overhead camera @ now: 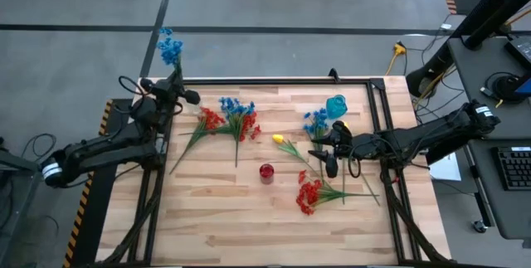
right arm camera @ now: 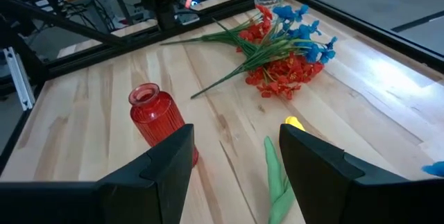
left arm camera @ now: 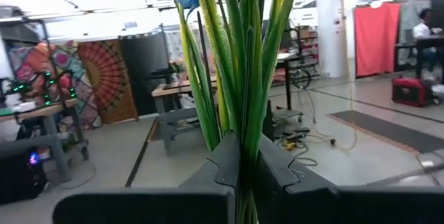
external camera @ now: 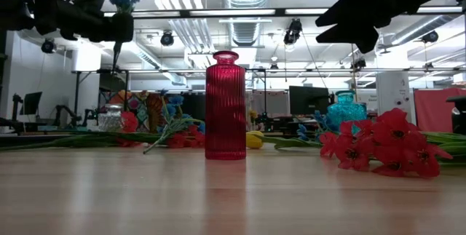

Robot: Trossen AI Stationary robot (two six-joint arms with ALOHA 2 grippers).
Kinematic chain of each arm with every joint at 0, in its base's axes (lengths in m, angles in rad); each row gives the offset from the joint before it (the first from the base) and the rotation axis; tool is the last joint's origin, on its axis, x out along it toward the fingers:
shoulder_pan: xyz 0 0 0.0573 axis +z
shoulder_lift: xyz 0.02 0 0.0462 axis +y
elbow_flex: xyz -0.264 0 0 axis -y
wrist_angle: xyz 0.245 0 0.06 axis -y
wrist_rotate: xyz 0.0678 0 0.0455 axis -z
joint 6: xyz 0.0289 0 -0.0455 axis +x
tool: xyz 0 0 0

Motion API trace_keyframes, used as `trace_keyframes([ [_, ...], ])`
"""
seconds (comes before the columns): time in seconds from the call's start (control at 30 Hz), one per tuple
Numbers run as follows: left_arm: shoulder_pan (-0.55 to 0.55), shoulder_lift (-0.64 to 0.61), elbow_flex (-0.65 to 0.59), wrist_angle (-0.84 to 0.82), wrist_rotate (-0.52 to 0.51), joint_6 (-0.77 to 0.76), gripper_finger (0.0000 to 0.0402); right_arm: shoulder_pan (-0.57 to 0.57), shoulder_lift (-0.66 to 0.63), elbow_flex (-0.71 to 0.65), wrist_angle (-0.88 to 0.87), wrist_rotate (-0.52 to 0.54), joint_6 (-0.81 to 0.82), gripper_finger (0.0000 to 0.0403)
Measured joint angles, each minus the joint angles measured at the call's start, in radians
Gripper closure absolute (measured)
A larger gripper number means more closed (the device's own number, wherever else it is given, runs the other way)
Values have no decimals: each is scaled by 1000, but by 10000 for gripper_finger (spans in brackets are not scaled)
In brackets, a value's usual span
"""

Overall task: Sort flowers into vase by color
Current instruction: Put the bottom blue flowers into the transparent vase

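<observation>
We found the left gripper [overhead camera: 177, 75] raised over the far left corner of the bench [overhead camera: 224, 218], its jaws clamped on the stem of a blue sprig [overhead camera: 170, 49] held upright. The right gripper [right arm camera: 236, 151] hovered near the right edge with jaws half open and empty, above a yellow bud [overhead camera: 279, 139]. A red vase [overhead camera: 266, 171] stood mid-bench, a teal vase [overhead camera: 336, 105] toward the far edge. Mixed red and blue sprigs [overhead camera: 231, 120] lay far left of centre; a red sprig [overhead camera: 309, 194] lay near the right gripper.
</observation>
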Motion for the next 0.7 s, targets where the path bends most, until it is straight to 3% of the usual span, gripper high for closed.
trace_keyframes([
  [0.2,44,60,0,56,31,-83,401,0,0,0,17,0,-2,197],
  [0.7,86,183,-3,122,9,-77,401,0,0,0,14,0,-1,197],
])
